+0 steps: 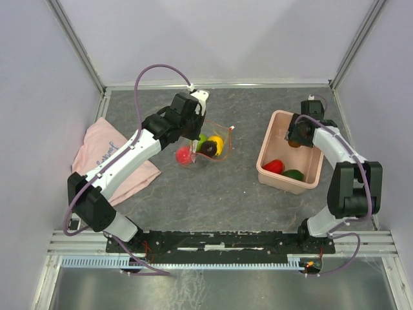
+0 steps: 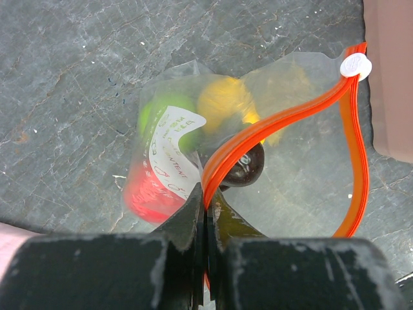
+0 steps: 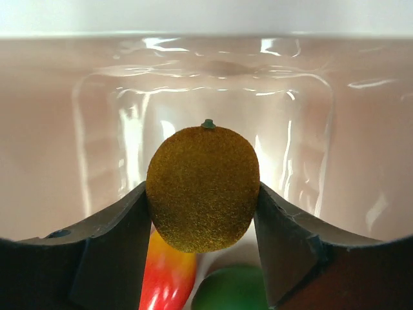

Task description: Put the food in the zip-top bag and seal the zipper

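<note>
We are looking down on the gray stone-patterned counter filling the middle of the overhead frame, with a pink cloth lying at its left, partly covered by the left arm, and a pink bin sitting at the right. The zip-top bag is lying at the centre of the overhead frame, well apart from the bin, its mouth gaping in a wide loop. Inside it a red piece, a green piece, a yellow piece and a dark purple piece are bunching together behind the clear plastic. The right end effector is reaching into the upper end of the bin, grasping a brown fuzzy fruit with both fingers touching its sides; below it a red-and-yellow piece and a green bin piece are resting in the bin. The left end effector is clenching the zipper at the bottom centre of the left wrist frame. A white label is showing over the red and green pieces, and the strip is curving up to a small white end piece at upper right.
</note>
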You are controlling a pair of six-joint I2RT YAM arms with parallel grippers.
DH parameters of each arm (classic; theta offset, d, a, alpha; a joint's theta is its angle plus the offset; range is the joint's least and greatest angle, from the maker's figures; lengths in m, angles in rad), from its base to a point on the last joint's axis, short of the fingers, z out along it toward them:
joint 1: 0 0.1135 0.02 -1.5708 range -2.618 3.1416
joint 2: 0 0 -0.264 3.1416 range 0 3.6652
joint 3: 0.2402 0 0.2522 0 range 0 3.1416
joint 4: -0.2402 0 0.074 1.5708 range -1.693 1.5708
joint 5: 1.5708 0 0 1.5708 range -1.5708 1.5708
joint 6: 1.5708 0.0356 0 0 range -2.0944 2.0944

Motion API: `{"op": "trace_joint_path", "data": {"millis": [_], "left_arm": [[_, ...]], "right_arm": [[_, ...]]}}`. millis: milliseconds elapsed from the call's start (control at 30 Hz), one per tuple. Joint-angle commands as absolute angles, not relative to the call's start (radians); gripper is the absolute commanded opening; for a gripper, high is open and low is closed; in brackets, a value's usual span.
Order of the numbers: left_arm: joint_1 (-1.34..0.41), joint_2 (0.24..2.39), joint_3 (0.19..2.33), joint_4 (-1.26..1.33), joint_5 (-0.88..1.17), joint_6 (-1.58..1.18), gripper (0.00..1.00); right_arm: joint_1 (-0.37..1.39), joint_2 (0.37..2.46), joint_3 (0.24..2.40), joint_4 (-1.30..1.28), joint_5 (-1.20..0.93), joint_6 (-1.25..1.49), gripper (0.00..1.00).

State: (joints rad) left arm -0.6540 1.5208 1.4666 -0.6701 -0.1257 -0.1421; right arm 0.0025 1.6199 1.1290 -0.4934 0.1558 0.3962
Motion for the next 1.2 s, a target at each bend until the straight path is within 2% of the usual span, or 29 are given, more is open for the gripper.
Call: {"op": "trace_joint_path", "data": {"millis": [0,333,600,1000,1167], "left_arm": [[-0.658,1.509,1.491,-0.615,-0.128,-0.161,0.03],[-0.658,1.518,1.501,-0.612,-0.130,-0.170,0.03],[-0.658,1.522,1.509,-0.626,-0.131,-0.179,0.03],[-0.658,1.533,1.528,-0.656,-0.128,-0.205,0.03],[-0.658,1.533,1.531,-0.657,-0.121,-0.214,0.03]], "right_arm": [[0.036,1.513,1.191,-0.541,0.094,0.441,0.51],[0.244,1.361,1.280,-0.604,0.043,0.432,0.52],[0.381,1.301,1.262,-0.455,-0.147,0.456,0.53],[0.586,1.378,1.203,-0.134,-0.332,0.495,0.56],[0.646,1.466,1.195,-0.096,-0.310,0.494,0.56]]}}
